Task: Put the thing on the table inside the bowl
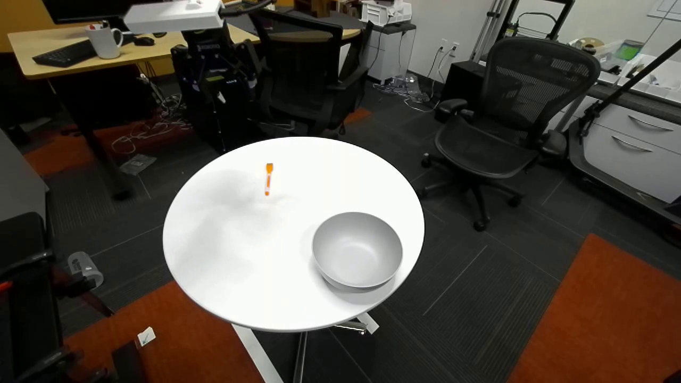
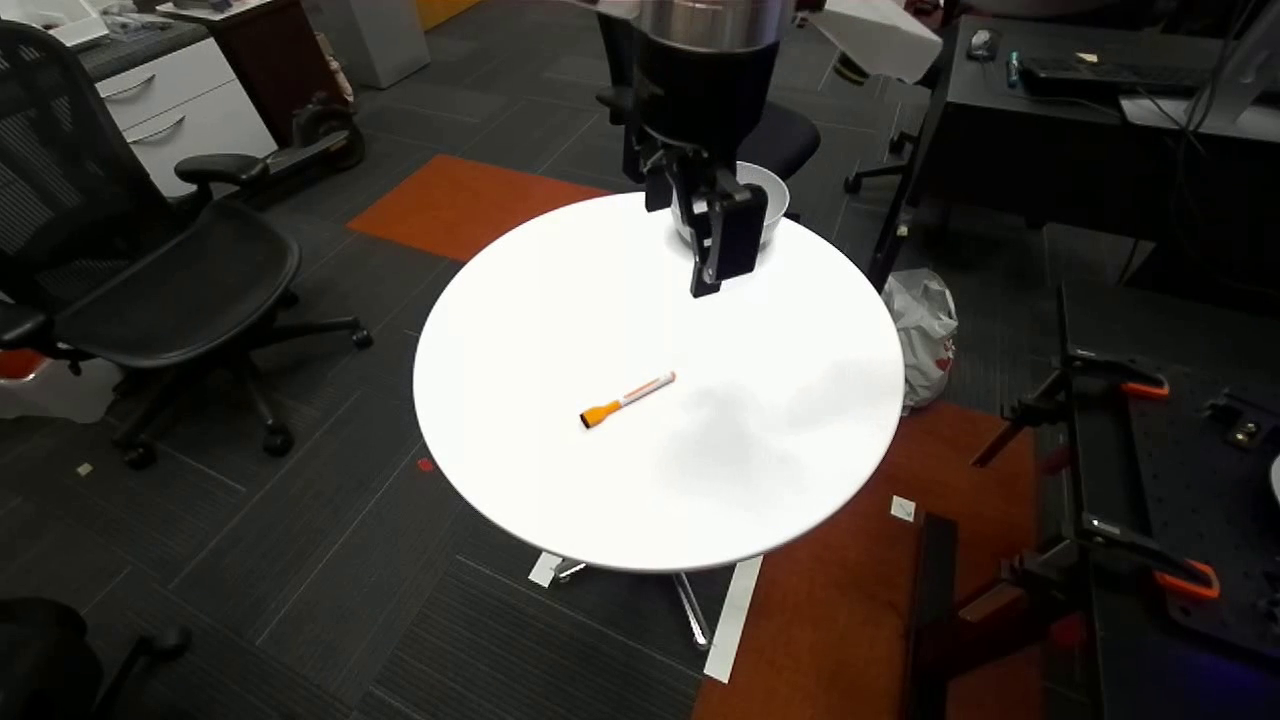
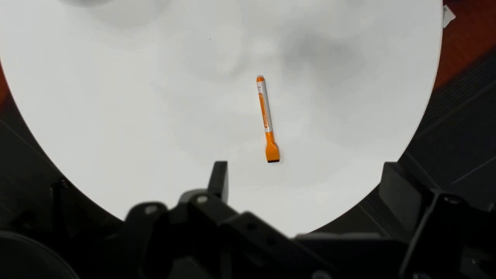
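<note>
An orange-and-white marker (image 1: 268,180) lies on a round white bench (image 1: 239,266), well in from the bench's rim and outside a silver-grey bowl (image 1: 356,250) that stands upright near the bench's edge, the pair well apart in both exterior views; a black claw (image 3: 307,178), spread wide in the wrist view, hangs above the level of the bench, apart from the marker, whose broad orange end, tipped in black, points toward the claw's side of the bench; in an exterior view the claw hides part of the bowl at the far side of the bench, while the wrist view catches only a grey curve of it at the upper border; a chrome leg (image 2: 692,608) shows beneath the bench; a black mesh chair (image 1: 542,90) stands near the bench; a wooden desk (image 1: 42,40) well beyond the bench carries a white mug (image 1: 105,42) and a black keyboard (image 1: 66,54); a pale plastic bag (image 2: 918,330) slumps on the dark floor (image 2: 330,560) near the bench; orange carpet (image 2: 480,205) shows on either side of it.
</note>
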Tool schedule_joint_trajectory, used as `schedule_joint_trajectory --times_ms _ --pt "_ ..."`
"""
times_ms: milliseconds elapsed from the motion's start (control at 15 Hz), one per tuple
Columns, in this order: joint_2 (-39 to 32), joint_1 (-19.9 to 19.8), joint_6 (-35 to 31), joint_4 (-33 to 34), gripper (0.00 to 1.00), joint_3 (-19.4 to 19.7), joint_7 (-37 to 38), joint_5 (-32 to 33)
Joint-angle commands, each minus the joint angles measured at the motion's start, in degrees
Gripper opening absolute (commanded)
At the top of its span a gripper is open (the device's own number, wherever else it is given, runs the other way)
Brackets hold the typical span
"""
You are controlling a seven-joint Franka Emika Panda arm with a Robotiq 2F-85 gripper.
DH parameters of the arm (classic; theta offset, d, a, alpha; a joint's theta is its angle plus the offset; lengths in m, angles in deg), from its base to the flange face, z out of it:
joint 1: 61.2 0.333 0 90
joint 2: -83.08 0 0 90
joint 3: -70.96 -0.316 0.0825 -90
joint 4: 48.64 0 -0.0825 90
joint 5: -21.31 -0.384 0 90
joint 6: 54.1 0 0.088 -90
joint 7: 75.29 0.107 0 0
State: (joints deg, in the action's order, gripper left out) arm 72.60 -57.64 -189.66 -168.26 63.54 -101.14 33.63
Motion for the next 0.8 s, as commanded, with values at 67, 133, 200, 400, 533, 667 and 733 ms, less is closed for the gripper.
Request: schedule_joint_trajectory --times_ms 67,133,200,400,533,667,733 --pt "-5.4 -1.4 -0.1 4.9 1.00 -0.6 -8.5 -4.0" --pt "-6.1 -1.8 -0.1 5.4 1.00 -0.8 -10.4 -4.8" --pt "-6.8 -2.0 0.3 6.0 1.00 -0.8 -12.1 -5.3" --pt "-5.9 -1.1 0.0 4.2 1.00 -0.1 -8.8 -3.8" --pt "-5.9 -1.0 0.0 4.2 1.00 -0.2 -8.8 -3.8" --pt "-5.9 -1.0 0.0 4.2 1.00 -0.2 -8.8 -3.8" --pt "-5.9 -1.0 0.0 4.2 1.00 -0.2 -8.8 -3.8"
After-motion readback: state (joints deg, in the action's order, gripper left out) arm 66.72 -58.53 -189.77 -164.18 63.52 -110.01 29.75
